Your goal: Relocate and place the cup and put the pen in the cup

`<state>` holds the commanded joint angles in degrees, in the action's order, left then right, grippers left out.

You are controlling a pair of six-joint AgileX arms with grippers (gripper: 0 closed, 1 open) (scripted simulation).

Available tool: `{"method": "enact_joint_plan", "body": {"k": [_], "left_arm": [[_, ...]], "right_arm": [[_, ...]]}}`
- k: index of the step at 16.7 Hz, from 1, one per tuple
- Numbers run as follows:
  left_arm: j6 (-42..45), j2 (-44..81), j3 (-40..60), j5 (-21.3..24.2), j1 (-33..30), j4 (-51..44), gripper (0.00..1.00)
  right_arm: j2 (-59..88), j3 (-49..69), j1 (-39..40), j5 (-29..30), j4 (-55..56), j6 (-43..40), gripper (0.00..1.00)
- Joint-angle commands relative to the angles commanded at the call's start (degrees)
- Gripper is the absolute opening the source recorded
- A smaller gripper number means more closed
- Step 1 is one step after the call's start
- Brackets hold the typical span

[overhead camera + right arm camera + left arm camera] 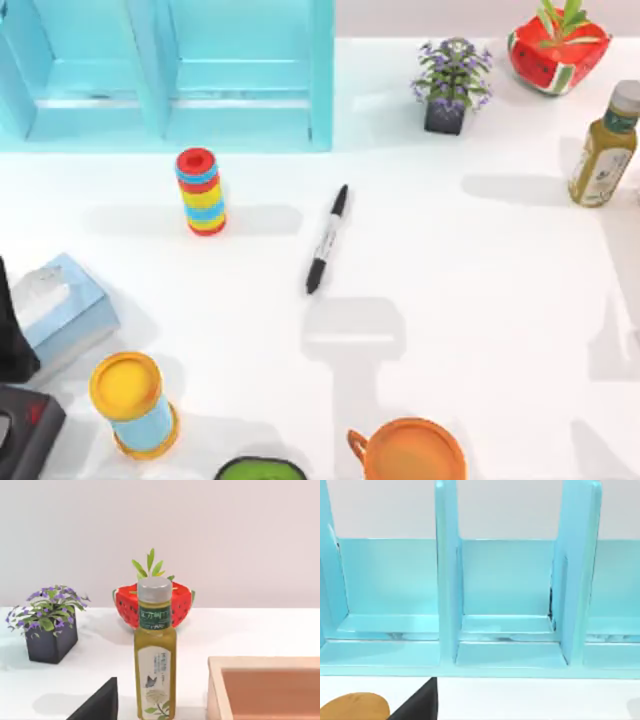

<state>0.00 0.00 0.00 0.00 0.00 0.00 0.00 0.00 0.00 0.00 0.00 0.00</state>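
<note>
blue shelf (pixel 240 70) back left, ring stack (pixel 201 191) in front; bottle (pixel 603 150) far right, orange mug (pixel 412 452) near edge.

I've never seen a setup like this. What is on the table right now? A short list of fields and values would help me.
pen: black marker lying flat near the table's middle, touching nothing
ring stack: colourful rings upright, to the pen's left
shelf: light-blue rack at the back left
mug: orange, with handle at the front edge
cylinder: yellow-topped, light blue front left
tissue box: left edge
bottle: green drink at the right
plants: purple flowers, watermelon pot at the back right
wooden box: corner beside the bottle
</note>
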Motion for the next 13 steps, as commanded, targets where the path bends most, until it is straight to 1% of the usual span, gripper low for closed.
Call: {"method": "enact_joint_plan", "body": {"k": [3,6,9,13], "left_arm": [[0.0,0.0,0.0,0.0,0.0,0.0,1.0],[0.0,0.0,0.0,0.0,0.0,0.0,1.0],[0.0,0.0,0.0,0.0,0.0,0.0,1.0],[0.0,0.0,0.0,0.0,0.0,0.0,1.0]], "right_arm": [[0.57,0.55,-0.2,0.01,-0.52,-0.18,1.0],[5.97,5.73,-1.98,0.05,-5.16,-1.83,1.0],[16.74,15.67,-5.09,0.08,-13.38,-4.76,1.0],[37.12,33.68,-10.57,0.17,-27.88,-9.96,1.0]]}}
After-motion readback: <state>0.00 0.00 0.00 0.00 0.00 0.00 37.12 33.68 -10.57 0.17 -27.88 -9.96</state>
